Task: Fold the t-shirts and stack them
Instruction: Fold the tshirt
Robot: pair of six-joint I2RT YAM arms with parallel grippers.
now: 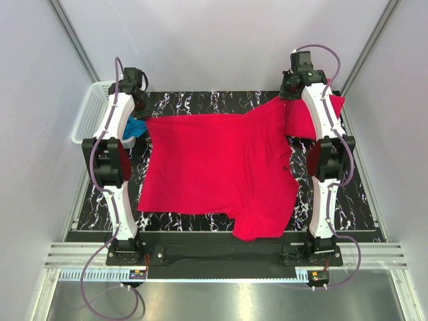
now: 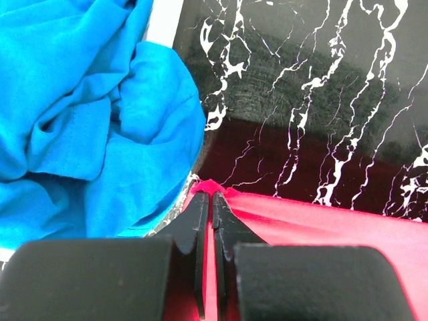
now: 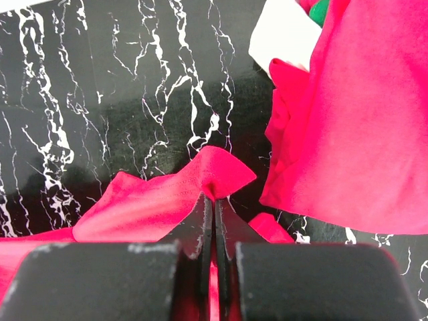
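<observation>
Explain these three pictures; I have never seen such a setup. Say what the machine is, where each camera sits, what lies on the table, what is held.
Two robot arms, left arm and right arm, stand bolted at the near edge. The wide picture looks down from above and behind them; each close-up comes from a camera on one wrist, showing its own black fingers. A red t-shirt lies spread on the black marbled table. The left gripper and right gripper are each shut on its far edge. Blue cloth lies left, near a white basket; another red garment lies right.
</observation>
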